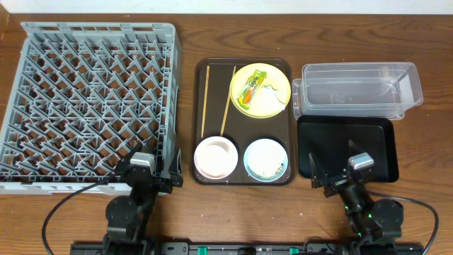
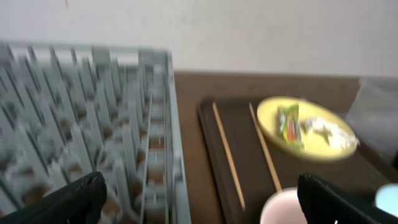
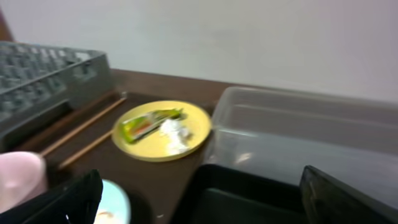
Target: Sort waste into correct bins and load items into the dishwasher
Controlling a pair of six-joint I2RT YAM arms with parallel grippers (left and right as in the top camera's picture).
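The grey dishwasher rack (image 1: 92, 99) fills the left side. On the brown tray (image 1: 244, 177) lie two chopsticks (image 1: 205, 99), a yellow plate (image 1: 276, 74) carrying an orange-and-green wrapper (image 1: 253, 86) and crumpled white paper (image 1: 273, 92), a white bowl (image 1: 216, 157), and a light blue bowl (image 1: 265, 159) holding food scraps. To the right are the clear tub (image 1: 357, 88) and the black tray (image 1: 347, 149). My left gripper (image 1: 152, 176) hangs open at the rack's near right corner. My right gripper (image 1: 333, 170) stands open over the black tray's near edge. Both are empty.
In the left wrist view the rack wall (image 2: 177, 143) is close on the left and the white bowl (image 2: 283, 208) is beside the right finger. In the right wrist view the black tray (image 3: 249, 199) lies below, with the clear tub (image 3: 298, 137) behind it.
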